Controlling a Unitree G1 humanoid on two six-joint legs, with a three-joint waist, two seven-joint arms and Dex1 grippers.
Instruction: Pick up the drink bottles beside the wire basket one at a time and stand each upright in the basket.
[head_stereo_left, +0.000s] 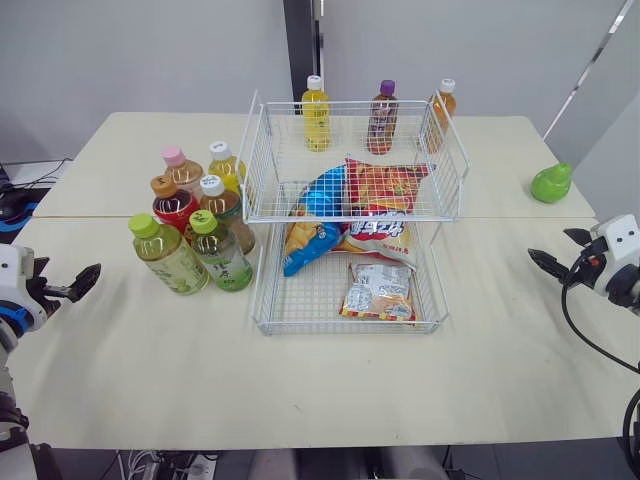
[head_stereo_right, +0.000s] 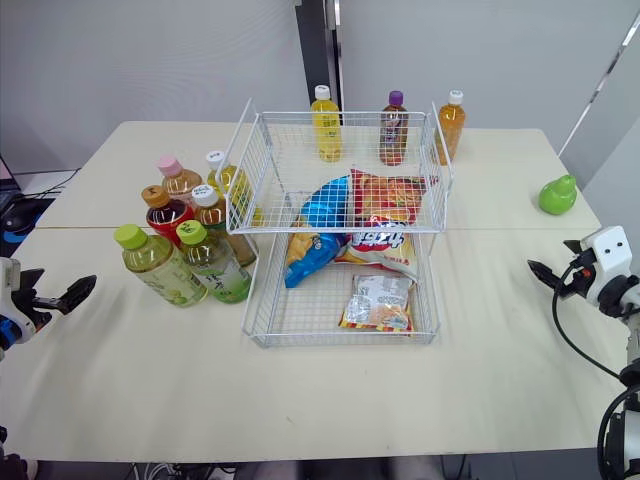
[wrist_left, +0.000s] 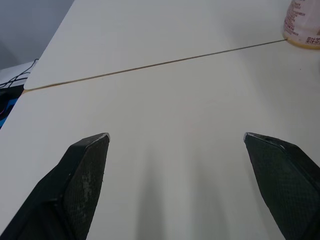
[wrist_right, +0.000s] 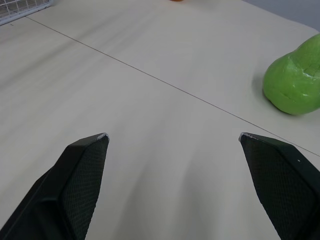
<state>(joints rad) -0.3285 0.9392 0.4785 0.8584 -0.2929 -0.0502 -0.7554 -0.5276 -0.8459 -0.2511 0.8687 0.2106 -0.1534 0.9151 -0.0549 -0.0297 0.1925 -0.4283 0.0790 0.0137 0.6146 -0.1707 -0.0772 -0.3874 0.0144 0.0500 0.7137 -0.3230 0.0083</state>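
Standing clustered just left of the wire basket (head_stereo_left: 258, 160), six drink bottles (head_stereo_left: 215, 208) sit on the table (head_stereo_left: 300, 380); left gripper (wrist_left: 175, 136) and right gripper (wrist_right: 173, 135) hover wide open, empty, well apart.

The left gripper (wrist_left: 177, 137) and right gripper (wrist_right: 174, 136) each have two black wedge-shaped fingers (wrist_left: 82, 185) that taper to blunt tips, with finely textured faces and pale scuffs along the edges. Behind them are boxy white wrist housings (head_stereo_left: 620, 238). The left wrist has a blue ring (head_stereo_left: 11, 318), and a thin black cable (head_stereo_left: 564, 310) loops from the right.
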